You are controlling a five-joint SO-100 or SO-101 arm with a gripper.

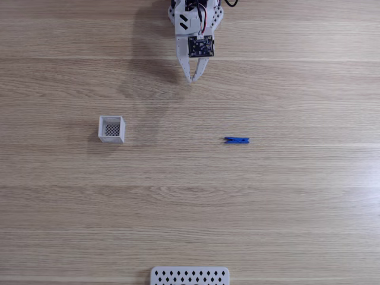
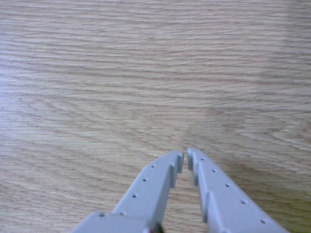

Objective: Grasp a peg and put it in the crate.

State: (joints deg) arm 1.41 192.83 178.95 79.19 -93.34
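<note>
Peg (image 1: 237, 140) lies flat on the wooden tabletop (image 1: 190, 202) in the fixed view, a slim bright blue clip with its long axis running from 9 to 3 o'clock, a little right of the picture's centre. Nothing touches it. The crate (image 1: 111, 129), a small white square box with thin walls and a dark mesh-patterned bottom, stands open-topped at about 9 o'clock from the peg, well apart from it, and holds nothing.

The hand (image 1: 192, 78) hangs at the top of the fixed view, roughly at 11 o'clock from the peg and at 2 o'clock from the crate, clear of both. Its white fingers taper to a point that faces 6 o'clock, with a small dark circuit board sitting just above them on the wrist. In the other view the hand (image 2: 185, 156) enters from the bottom edge, and its two pale grey fingers (image 2: 155, 184) meet almost tip to tip with only a thin slit between them, closed on nothing, bare wood grain beneath.

At 6 o'clock on the fixed view's lower edge a flat white panel (image 1: 189, 276) with diamond-shaped holes rests on the tabletop, far from everything else.
</note>
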